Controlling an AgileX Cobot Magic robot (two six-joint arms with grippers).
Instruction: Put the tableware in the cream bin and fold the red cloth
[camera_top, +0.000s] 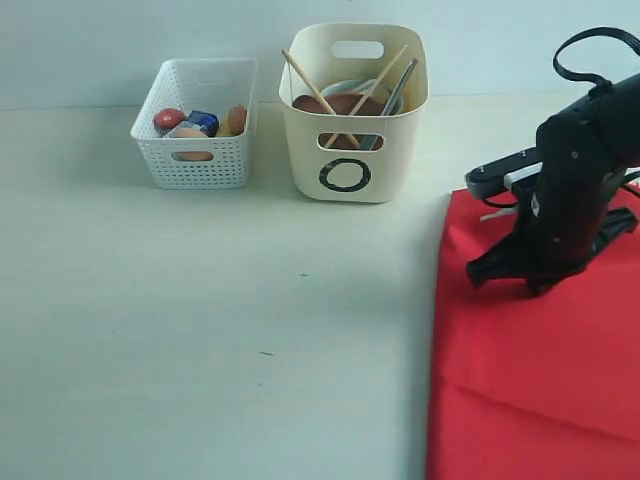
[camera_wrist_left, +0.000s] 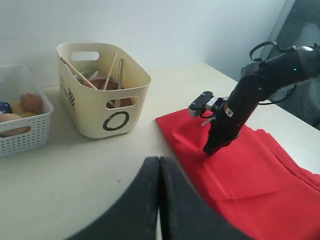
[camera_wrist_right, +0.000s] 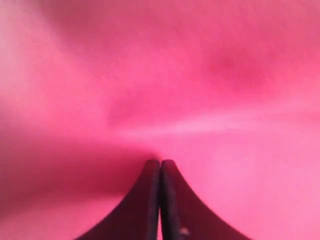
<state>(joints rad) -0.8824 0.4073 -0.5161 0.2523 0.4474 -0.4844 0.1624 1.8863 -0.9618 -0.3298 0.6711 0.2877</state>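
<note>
The red cloth (camera_top: 520, 380) is lying spread flat on the right side of the table (camera_top: 200, 330), reaching out of sight past the near and right edges of the exterior view, with a shallow crease crossing it near the front. The right gripper (camera_top: 538, 286) is pointing down onto the cloth's far part, its tips touching the fabric. In the right wrist view its fingers (camera_wrist_right: 150, 200) are pressing tight together with no gap. A soft ridge of cloth is running toward their tips, but whether any fabric is caught between them I cannot tell.

The cream bin (camera_top: 395, 150) is standing upright at the back of the table, just beyond the cloth's far left corner and apart from it, its black ring mark (camera_top: 345, 175) facing the camera. Inside it, wooden chopsticks (camera_top: 310, 84) are leaning crossed, a brown plate (camera_top: 345, 103) is sitting under them, and a slim metal utensil (camera_top: 398, 88) is resting against the right wall.

To the left of the bin, close but not touching, a white basket (camera_top: 200, 170) is holding food pieces (camera_top: 190, 125).

The left gripper (camera_wrist_left: 159, 161) is showing only in its own wrist view, hovering above bare table left of the cloth, its fingers fully closed on nothing.
</note>
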